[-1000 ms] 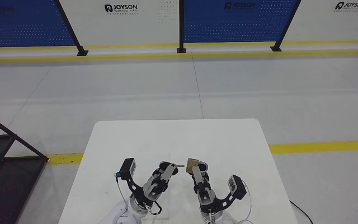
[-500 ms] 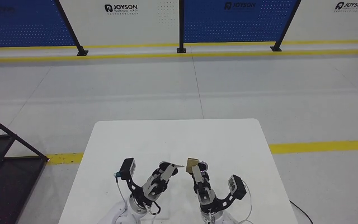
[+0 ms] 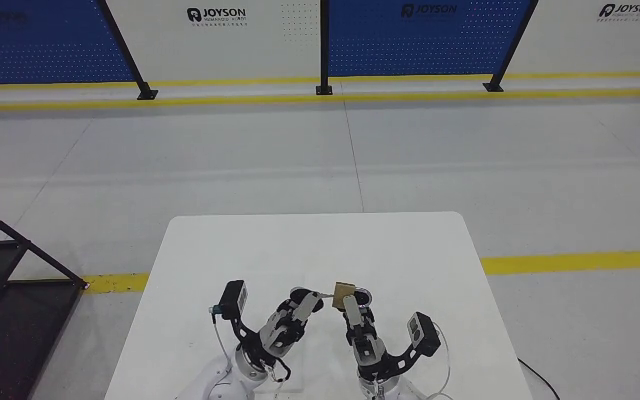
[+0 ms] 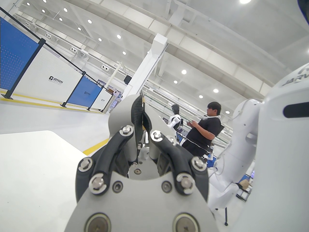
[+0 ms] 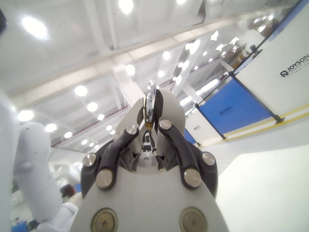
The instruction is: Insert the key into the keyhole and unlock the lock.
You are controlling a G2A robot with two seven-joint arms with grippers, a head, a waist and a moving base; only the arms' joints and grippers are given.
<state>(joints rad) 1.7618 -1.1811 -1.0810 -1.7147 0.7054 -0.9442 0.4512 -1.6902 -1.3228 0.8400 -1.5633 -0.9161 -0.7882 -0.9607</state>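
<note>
Well above the front of the white table (image 3: 300, 240), my left gripper (image 3: 309, 300) is shut on a small silvery key (image 3: 321, 295) whose tip points right. In the left wrist view the left gripper (image 4: 143, 108) has its pads pressed together on a thin edge. Just right of the key tip, my right gripper (image 3: 350, 301) is shut on a brass padlock (image 3: 346, 289). The right wrist view shows the right gripper (image 5: 150, 108) clamping the padlock (image 5: 150, 102), its shiny shackle sticking out past the fingertips. Key tip and padlock are very close; I cannot tell whether they touch.
The rest of the table top is bare white, with its far edge well beyond the grippers. Blue and white barrier panels (image 3: 420, 35) stand across the floor far behind. A person stands in the room behind in the left wrist view, away from the table.
My left arm has shifted slightly to the right, bringing the key tip closer to the padlock. The right arm and the padlock have stayed in place.
</note>
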